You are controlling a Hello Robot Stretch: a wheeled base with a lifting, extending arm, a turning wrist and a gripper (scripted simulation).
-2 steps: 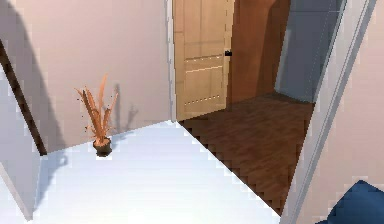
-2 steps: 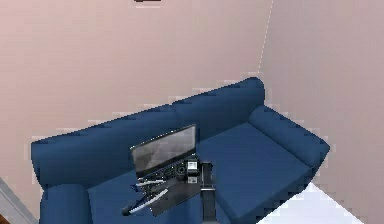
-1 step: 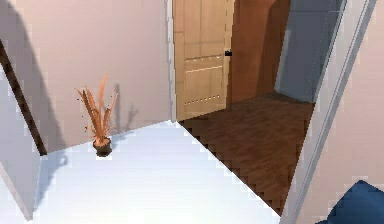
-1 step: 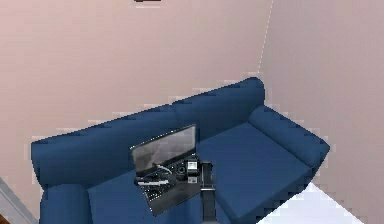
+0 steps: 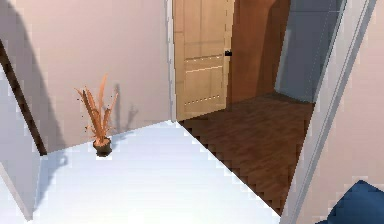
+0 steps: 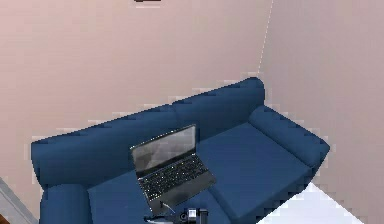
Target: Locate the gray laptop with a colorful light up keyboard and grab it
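- A slim, dark gray laptop is seen lying open on the seat of a blue sofa, its flat screen tilted toward the backrest.
- The gripper is placed at the laptop's near edge; whether anything is held cannot be told.
- The sofa is rendered smooth, with rounded arms, against a pale wall.
- Ahead, a smooth white floor is topped by a potted plant with spiky orange leaves; a panelled wooden door and dark plank floor are shown beyond.
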